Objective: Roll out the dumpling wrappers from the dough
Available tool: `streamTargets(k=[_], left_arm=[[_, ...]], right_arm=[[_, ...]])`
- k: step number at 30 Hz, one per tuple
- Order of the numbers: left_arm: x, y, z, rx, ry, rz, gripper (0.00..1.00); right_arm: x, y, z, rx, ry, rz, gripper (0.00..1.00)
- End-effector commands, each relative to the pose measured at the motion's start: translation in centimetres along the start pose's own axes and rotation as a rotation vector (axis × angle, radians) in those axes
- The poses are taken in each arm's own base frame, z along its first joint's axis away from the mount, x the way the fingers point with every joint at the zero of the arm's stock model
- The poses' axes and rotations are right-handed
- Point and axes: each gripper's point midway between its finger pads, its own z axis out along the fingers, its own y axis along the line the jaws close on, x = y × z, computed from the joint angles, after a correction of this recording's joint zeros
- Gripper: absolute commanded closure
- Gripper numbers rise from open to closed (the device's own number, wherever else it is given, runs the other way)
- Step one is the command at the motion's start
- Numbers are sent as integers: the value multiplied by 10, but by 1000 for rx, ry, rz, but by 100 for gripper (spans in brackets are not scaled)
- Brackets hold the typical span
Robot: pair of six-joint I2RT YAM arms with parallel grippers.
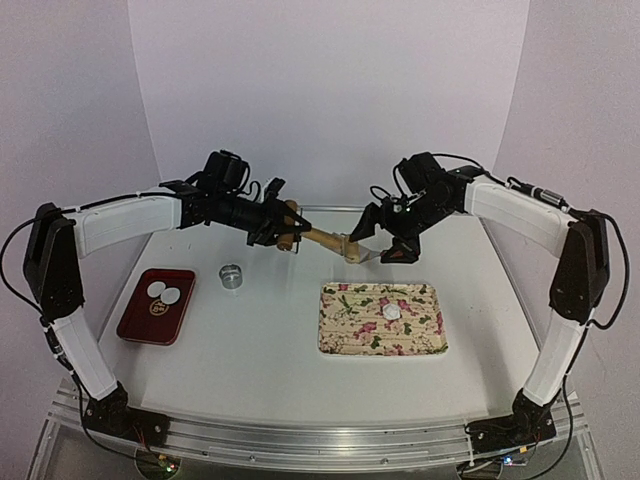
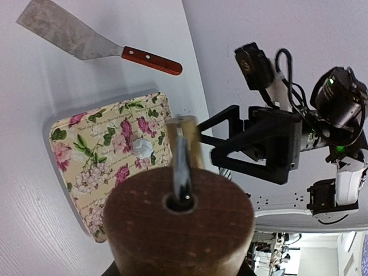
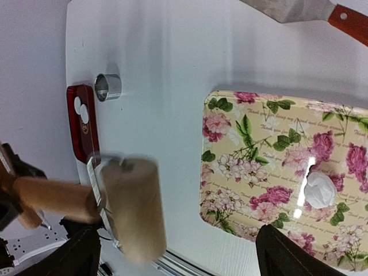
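We hold the wooden rolling pin [image 1: 325, 241] aloft near the tabletop's far edge. The left jaws clamp its roller at one end and the right jaws gape beside its other end, probably readying a two-handed roll. The small white dough lump [image 1: 392, 312] waits on the floral rectangular tray [image 1: 345, 335]. Two thin white round wrappers [image 1: 156, 289] lie on the red tray [image 1: 140, 325] by the left edge. The end roller hides the left jaws' grip up close.

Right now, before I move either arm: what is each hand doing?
Left hand: closed on the rolling pin's end roller, pin held in the air.
Right hand: open, holding nothing, beside the pin's far end.
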Motion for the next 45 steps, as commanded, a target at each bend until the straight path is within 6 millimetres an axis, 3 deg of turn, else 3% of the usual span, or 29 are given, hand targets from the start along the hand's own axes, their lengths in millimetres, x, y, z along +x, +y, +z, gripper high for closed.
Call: streamTargets(k=[1,7,13,19,26,31,38,45], left_arm=[[-25,-25,-35,108,-103,-34,100],[-30,-38,-57,187,-83,-37,100],[-27,-80,-76,337,-66,10,100],[-16,-104,-93,428,-42,20,100],[-3,-101,-96,431,-14,8,100],[-5,-107,-96,446,-13,29,100],[-6,-100,-94,435,-38,36,100],[-8,-96,-92,427,-58,34,100]], right_arm=[[-1,49,-50,-195,-53,-106,3],[4,91,-74,-408,-7,-186,2],[7,88,-60,-464,5,-187,2],[1,103,-57,-594,3,-177,2],[5,140,-74,-753,79,-218,2],[17,156,-72,-791,128,-216,2],[27,190,-75,-937,129,-191,15],[30,182,-65,-915,104,-157,29]])
